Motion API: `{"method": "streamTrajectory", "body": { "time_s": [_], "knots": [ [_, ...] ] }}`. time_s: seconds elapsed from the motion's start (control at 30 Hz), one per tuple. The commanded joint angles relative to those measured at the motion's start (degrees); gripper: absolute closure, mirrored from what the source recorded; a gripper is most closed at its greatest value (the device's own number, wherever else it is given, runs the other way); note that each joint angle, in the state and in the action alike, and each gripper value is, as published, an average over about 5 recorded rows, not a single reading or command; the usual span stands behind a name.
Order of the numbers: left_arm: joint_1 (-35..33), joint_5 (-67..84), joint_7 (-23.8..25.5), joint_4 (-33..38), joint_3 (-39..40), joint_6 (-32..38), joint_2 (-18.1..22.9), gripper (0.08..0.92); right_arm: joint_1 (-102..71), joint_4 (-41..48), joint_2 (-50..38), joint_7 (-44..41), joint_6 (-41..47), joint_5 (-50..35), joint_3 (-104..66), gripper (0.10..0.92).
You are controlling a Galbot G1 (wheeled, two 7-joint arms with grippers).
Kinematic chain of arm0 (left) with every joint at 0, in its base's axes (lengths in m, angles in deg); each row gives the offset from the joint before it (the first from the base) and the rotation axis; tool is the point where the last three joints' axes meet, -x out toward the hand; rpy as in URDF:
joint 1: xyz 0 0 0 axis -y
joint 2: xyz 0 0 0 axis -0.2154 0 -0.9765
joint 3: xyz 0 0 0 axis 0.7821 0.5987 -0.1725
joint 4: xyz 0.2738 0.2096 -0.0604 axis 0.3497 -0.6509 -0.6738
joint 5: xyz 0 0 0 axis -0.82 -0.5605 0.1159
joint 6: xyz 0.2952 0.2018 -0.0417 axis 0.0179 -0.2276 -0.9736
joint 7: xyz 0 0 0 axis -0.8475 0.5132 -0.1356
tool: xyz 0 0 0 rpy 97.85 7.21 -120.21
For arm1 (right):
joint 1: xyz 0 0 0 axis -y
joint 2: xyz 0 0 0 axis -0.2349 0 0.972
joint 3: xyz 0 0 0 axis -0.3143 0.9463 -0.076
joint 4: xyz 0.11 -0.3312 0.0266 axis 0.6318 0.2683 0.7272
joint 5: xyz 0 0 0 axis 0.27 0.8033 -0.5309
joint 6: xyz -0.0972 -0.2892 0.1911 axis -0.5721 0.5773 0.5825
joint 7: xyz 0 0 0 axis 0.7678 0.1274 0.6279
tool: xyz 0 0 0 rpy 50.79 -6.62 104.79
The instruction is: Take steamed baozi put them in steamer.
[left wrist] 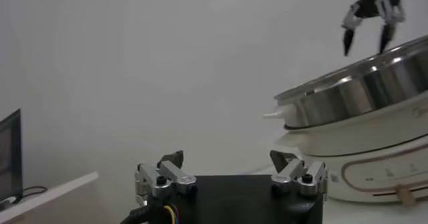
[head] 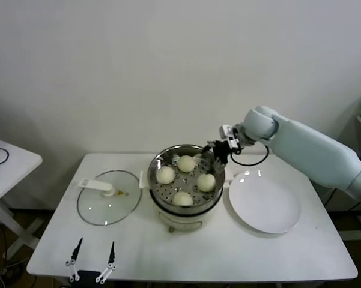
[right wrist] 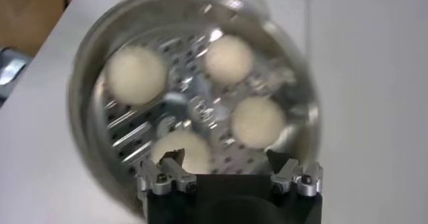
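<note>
Now, line by line:
Right gripper: the right gripper [head: 219, 151] hangs over the far right rim of the steamer [head: 158, 162], fingers spread wide, nothing between them; in the left wrist view it [left wrist: 366, 36] shows above the rim, both dark fingertips parted.
Steamed baozi: all four lie on the perforated floor directly beneath the right gripper [right wrist: 227, 172], apart from one another.
Nearest bun: baozi one [right wrist: 182, 149] sits just below the gripper's fingers; in the head view it [head: 186, 162] is the one closest to the fingertips.
Other buns: baozi two [right wrist: 258, 120], baozi three [right wrist: 228, 59] and baozi four [right wrist: 136, 75] lie farther from the gripper across the basket floor.
Steamer: shiny steel basket [right wrist: 87, 78] on a white base, under the right gripper.
Plate: the white plate [head: 265, 204] lies bare beside the steamer, below the right arm.
Lid: the glass lid [head: 108, 198] lies flat beyond the steamer, on the side away from the right gripper.
Left gripper: the left gripper [head: 93, 259] is parked low at the near table edge, fingers apart, holding nothing.
</note>
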Motion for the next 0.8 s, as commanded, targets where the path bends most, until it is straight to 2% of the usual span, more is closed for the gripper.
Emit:
{"method": "streamTrajectory", "body": {
  "time_s": [0.03,0.3,0.4,0.6,0.8],
  "knots": [
    [0.5,-0.1,0.4,0.5,0.5,-0.4,-0.5,0.177,-1.4,4.3,2.0,15.9,-1.7,-9.2,-15.6,0.203],
    [0.7,0.1,0.7,1.4,0.8,-0.5,-0.8,0.177,-21.4,-5.3,1.0,37.2,-1.8,-15.6,-35.0,0.203],
    [0.6,0.2,0.7,2.0,0.9,-0.6,-0.8,0.177,-30.3,-10.6,1.3,42.5,-2.7,-16.3,-43.1,0.203],
    [0.3,0.1,0.7,3.7,2.2,-0.9,-0.1,0.177,-48.2,-20.0,2.5,47.7,-7.7,-15.7,-58.5,0.203],
    [0.7,0.2,0.7,4.9,2.9,-1.6,0.1,0.177,-67.3,-28.7,10.7,50.8,-12.2,-11.1,-74.0,0.203]
  ]
}}
